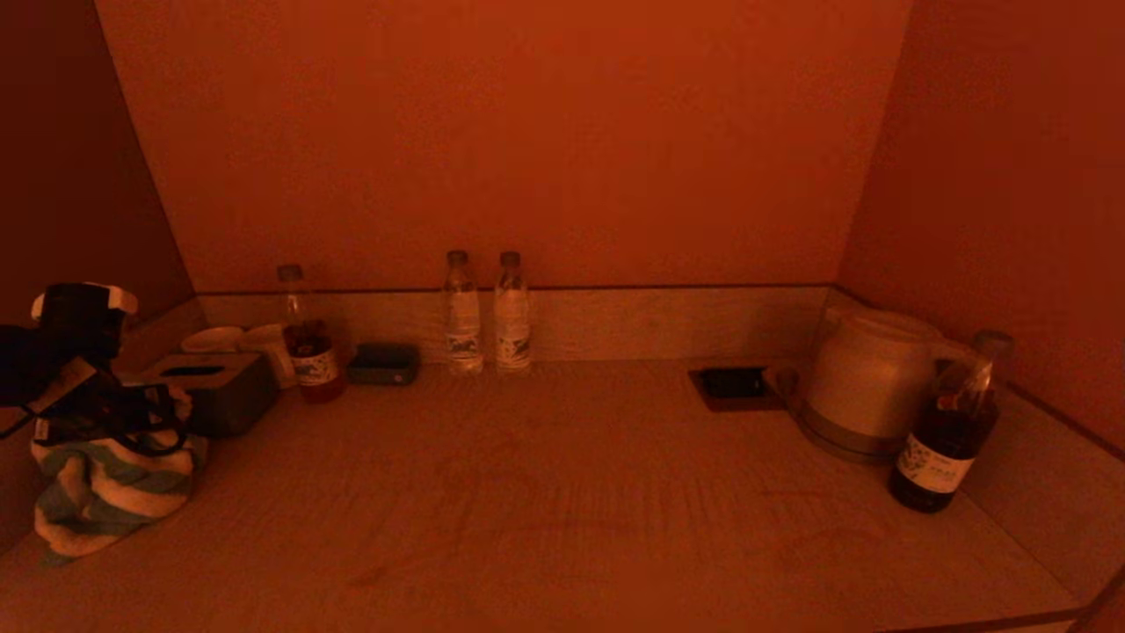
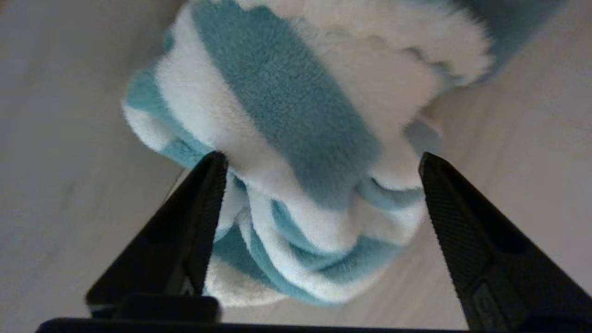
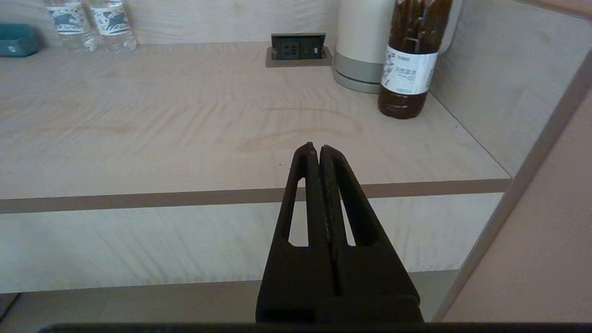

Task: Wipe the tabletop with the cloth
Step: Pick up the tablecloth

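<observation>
Left claw (image 2: 319,159) spread wide, fingers either side of the bunched striped cloth (image 2: 296,138), tips look clear of the fabric, so not gripping yet as far as the wrist view shows. In the head view the left claw (image 1: 105,413) sits right over the cloth (image 1: 105,492), which lies in a heap at about 9 o'clock on the table (image 1: 562,501), near the left edge, just in front of the tissue box (image 1: 215,387). Right claw (image 3: 319,150) pinched closed on nothing, parked off the front edge of the table around 5 o'clock. Progress: looks like the very start, cloth not picked up, no sign of wiping, the whole open middle is left to do. Clutter along the back to avoid: two water bottles (image 1: 486,312) at 12, kettle (image 1: 866,378) and dark bottle (image 1: 949,431) at 3.
</observation>
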